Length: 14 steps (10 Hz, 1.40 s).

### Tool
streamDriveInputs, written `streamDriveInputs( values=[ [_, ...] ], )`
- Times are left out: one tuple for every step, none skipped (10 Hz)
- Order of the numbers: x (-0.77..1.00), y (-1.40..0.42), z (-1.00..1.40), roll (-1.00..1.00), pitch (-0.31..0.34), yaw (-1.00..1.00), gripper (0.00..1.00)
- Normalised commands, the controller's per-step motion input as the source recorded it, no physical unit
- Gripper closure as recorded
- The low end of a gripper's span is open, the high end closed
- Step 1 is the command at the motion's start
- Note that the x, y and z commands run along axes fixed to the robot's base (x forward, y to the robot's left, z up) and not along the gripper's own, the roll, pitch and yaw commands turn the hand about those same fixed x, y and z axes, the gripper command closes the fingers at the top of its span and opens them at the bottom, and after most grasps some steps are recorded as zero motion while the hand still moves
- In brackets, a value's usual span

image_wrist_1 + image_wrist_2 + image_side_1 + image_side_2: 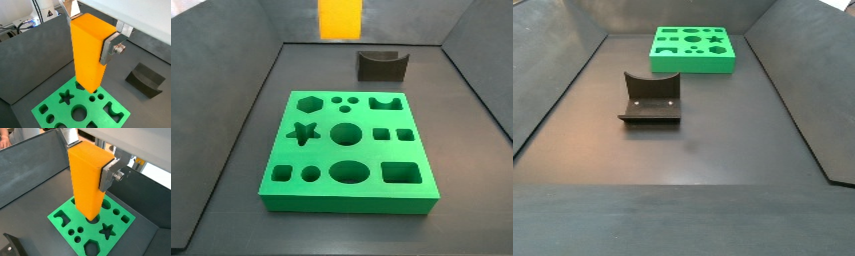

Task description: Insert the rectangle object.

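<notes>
Held upright in the gripper (90, 42): the rectangle object (90, 52), an orange-yellow block, long axis vertical, lower end pointing down at the green board (83, 107). Pinched across its upper part, one silver finger (111, 48) pressed flat against a side face; opposite finger partly visible at the block's upper left edge. Same grip seen in both wrist views (89, 173), the rectangle object (88, 183) hanging well clear of the green board (93, 225), lower end above the cutouts near the board's middle. Not possible to tell from these views which cutout lies directly beneath.

In a side view, only the lower part of the rectangle object (341, 18) visible, at the top edge of the picture, high above the far end of the floor; gripper out of frame there. Green board (345, 150) flat on the dark floor, toward the near edge, all cutouts empty: hexagon, star, circles, squares, a notched shape. Fixture (382, 65) standing beyond the board, toward the far right corner, apart from it.

In a side view from the opposite end, fixture (651, 100) near the middle of the floor, green board (694, 48) beyond it at the far edge.
</notes>
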Motion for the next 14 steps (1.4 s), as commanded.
streamDriveInputs(
  values=[
    [0.30, -0.14, -0.54, 0.02, -0.044, 0.00, 1.00],
    [0.60, -0.31, -0.71, 0.04, -0.114, 0.00, 1.00],
    [0.86, -0.49, -0.89, 0.02, -0.176, -0.03, 1.00],
    [0.91, -0.39, -0.86, 0.00, -0.150, 0.00, 1.00],
    [0.92, -0.39, -0.70, 0.00, -0.139, 0.00, 1.00],
    [0.90, -0.45, -0.54, 0.24, 0.000, 0.00, 1.00],
    [0.85, -0.54, -0.51, 0.30, 0.000, 0.00, 1.00],
    [0.78, -0.62, -0.38, 0.25, 0.000, 0.00, 1.00],
    [0.71, -0.70, -0.27, 0.21, 0.000, 0.00, 1.00],
    [0.67, -0.72, -0.21, 0.19, 0.000, 0.00, 1.00],
    [0.68, -0.74, -0.21, 0.15, -0.033, 0.00, 1.00],
    [0.66, -0.77, -0.28, 0.12, -0.076, -0.03, 1.00],
    [0.42, -0.80, -0.26, 0.28, -0.034, 0.00, 1.00],
    [0.19, -0.71, -0.21, 0.43, 0.000, 0.02, 1.00]
  ],
)
